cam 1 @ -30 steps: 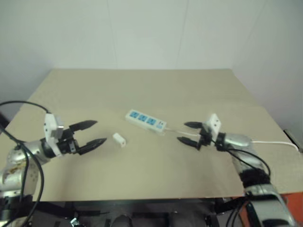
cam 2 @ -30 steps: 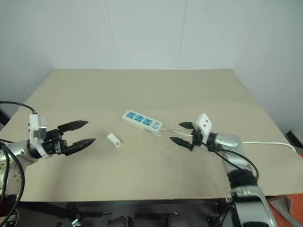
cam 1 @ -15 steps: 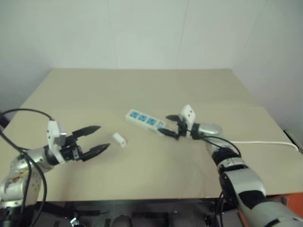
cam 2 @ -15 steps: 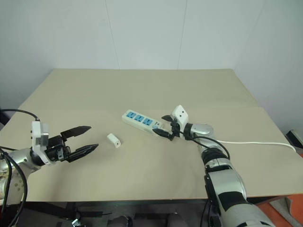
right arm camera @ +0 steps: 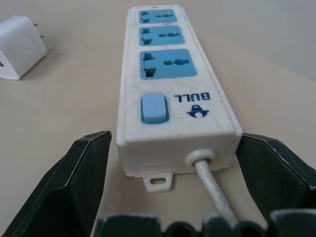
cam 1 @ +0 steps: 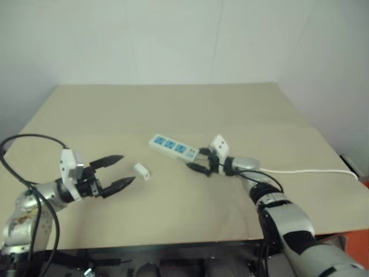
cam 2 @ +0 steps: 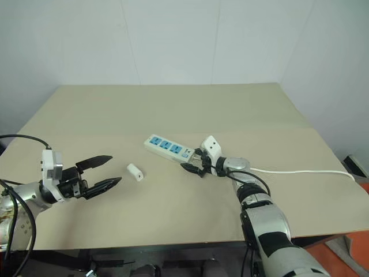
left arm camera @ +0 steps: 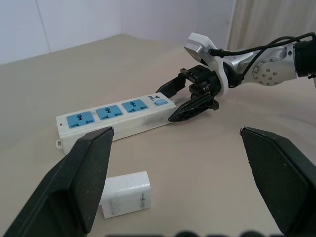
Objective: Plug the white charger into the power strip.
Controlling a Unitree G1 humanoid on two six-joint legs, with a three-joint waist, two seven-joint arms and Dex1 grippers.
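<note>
Straddling the switch end of the long white plastic power strip with three blue socket faces [cam 1: 173,147], the right gripper [cam 1: 198,160] stands with fingers apart, one on each side of the bar's cord end; judged as lining up to pin the strip so it cannot slide when a plug is pushed in. Head views: the strip lies flat, sockets up, on the beige table top [cam 1: 173,109]. Its thin white cord [cam 1: 305,171] trails away from the switch end, on the side opposite the sockets. The small white rectangular plastic charger [cam 1: 142,171] lies on its side just beside the strip's far socket end, apart from it, untouched. The left gripper [cam 1: 116,171] hovers beyond the charger from the strip, fingers spread wide, nothing between them, pointed toward the charger, plausibly staged for a pick.

Left wrist view: charger [left arm camera: 125,193] sits between the open black fingers' line of sight, nearer than the strip [left arm camera: 115,116]; right gripper [left arm camera: 179,100] brackets the strip's switch end.

Right wrist view: both fingers flank the strip [right arm camera: 170,81] at the blue rocker switch [right arm camera: 154,107]; contact with its sides cannot be confirmed. Charger [right arm camera: 19,46], metal prongs visible, lies beside the strip's far sockets.

Nothing plugged in yet.
</note>
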